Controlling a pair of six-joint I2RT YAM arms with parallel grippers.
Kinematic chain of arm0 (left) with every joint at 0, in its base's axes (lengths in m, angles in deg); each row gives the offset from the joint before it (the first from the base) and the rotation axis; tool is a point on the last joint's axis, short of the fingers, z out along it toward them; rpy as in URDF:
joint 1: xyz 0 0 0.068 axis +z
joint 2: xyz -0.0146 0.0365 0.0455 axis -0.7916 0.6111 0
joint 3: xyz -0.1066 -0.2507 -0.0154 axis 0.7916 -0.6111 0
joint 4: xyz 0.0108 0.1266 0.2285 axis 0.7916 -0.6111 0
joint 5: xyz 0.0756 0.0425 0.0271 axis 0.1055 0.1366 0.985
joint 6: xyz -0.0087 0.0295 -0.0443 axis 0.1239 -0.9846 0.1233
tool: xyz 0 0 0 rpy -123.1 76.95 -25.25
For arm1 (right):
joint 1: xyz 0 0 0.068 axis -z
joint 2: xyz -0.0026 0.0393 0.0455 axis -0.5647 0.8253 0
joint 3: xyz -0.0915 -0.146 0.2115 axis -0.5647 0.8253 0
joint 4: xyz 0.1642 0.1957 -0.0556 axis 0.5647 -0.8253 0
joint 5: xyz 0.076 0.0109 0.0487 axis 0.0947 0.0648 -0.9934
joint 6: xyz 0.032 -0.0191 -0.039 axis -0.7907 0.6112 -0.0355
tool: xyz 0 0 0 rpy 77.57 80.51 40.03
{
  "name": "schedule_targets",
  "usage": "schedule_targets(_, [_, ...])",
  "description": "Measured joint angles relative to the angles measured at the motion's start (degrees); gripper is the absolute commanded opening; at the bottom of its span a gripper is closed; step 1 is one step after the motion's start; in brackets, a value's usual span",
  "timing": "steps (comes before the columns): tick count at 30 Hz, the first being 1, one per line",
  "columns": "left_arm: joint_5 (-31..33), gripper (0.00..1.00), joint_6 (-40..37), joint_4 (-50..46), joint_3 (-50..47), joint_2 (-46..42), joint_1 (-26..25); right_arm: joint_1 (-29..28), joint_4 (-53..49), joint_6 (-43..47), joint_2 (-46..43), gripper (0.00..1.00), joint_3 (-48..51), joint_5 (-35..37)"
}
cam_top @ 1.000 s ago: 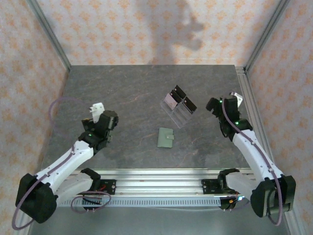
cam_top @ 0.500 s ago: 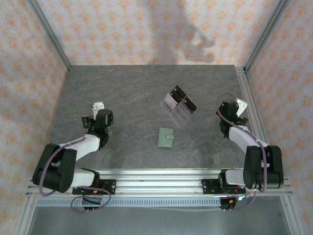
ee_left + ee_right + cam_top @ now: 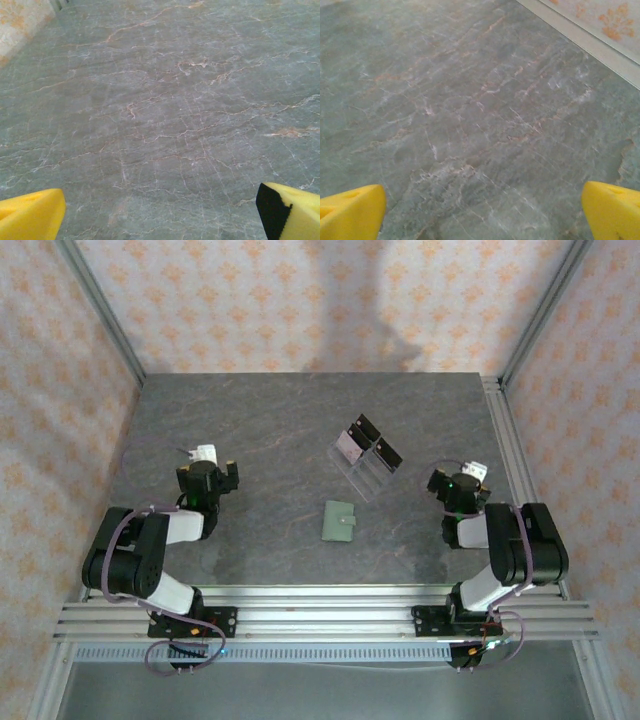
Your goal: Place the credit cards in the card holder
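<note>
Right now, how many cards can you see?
4: a pinkish card and three black cards in the clear stand, beyond the wallet. More may sit hidden in the stand.

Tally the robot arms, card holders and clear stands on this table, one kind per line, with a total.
Robot arms: 2, the left arm and the right arm
Green card holder: 1
Clear acrylic stand: 1
Total: 4

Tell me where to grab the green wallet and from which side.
Take the wallet across its two long edges, coming straight down from above: it lies flat and closed on the table, so no side gives a way under it. Probably pinch off-centre, clear of the snap tab on its right edge.
</note>
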Motion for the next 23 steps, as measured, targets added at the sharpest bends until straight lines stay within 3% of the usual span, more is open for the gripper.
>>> schedule_targets(23, [-1.6, 1.0, 0.0, 0.6, 0.0, 0.0, 0.2, -0.5, 1.4, 3.6, 0.1, 0.99, -4.4, -4.9])
